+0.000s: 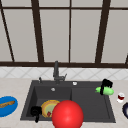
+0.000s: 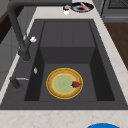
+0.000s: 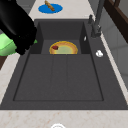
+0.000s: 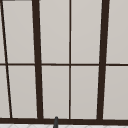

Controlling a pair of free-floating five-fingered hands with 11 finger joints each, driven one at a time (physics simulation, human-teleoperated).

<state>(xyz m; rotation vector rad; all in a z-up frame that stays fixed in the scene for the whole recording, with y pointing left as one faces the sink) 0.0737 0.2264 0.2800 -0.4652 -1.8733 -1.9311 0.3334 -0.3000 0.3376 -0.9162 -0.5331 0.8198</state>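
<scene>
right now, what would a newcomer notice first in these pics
A big red ball sits at the front edge of the front view, covering part of the yellow plate in the sink's left basin. Next is the right hand, curled around a green cucumber-like object above the sink's right rim. The left hand, fingers curled, hangs by the plate, and a blue plate lies on the left counter.

From the front, that big red ball [image 1: 67, 114] blocks half the yellow plate [image 1: 49, 107], and the bottom edge cuts it off. My right hand [image 1: 105, 85] covers the middle of the green thing [image 1: 108, 91]; I can't tell what it is. The dark dish [image 1: 125, 110] gets clipped at the right edge.
</scene>
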